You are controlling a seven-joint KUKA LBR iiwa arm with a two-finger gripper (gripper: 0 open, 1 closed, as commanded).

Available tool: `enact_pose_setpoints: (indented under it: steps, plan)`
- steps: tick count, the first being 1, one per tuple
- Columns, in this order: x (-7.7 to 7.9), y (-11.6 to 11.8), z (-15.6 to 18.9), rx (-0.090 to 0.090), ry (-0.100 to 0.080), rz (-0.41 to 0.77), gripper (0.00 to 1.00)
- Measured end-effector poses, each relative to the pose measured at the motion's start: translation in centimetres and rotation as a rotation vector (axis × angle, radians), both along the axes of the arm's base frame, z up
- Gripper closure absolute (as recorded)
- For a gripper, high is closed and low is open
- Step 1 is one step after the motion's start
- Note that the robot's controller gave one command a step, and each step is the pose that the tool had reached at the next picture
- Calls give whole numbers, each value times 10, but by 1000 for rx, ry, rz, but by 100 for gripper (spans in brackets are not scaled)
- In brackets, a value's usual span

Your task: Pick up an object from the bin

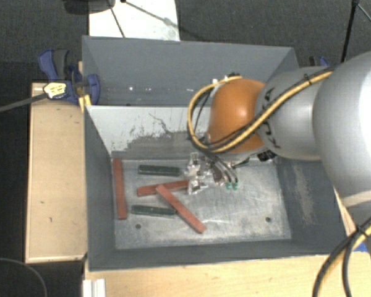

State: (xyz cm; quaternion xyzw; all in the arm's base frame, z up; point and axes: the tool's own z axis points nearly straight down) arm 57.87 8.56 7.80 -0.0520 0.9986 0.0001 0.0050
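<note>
**Hand low over the red stick in the middle of the bin**

The grey arm (334,116) reaches in from the right, with a rounded orange cover (235,110) and looped yellow and black cables at its wrist. Below it stands the grey metal bin (173,73), its floor scratched and worn.

Five thin flat sticks lie on the left half of the floor. The left red stick (119,189) runs along the left wall. The slanted red stick (180,209) points down to the right, and its upper end touches the middle red stick (162,189). That one is a dull brick-red strip, nearly level. The upper green stick (159,170) and lower green stick (153,211) are dark and shorter.

The hand (201,179) sits at the middle red stick's right end. I cannot tell whether it is apart or together.
</note>
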Motion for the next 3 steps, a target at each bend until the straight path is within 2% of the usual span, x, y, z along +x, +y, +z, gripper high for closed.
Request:
enact_pose_setpoints:
  steps: [2,3]
  plan:
    - [-3,0,25,-1,14,0,100]
    - [-2,0,43,0,10,1,100]
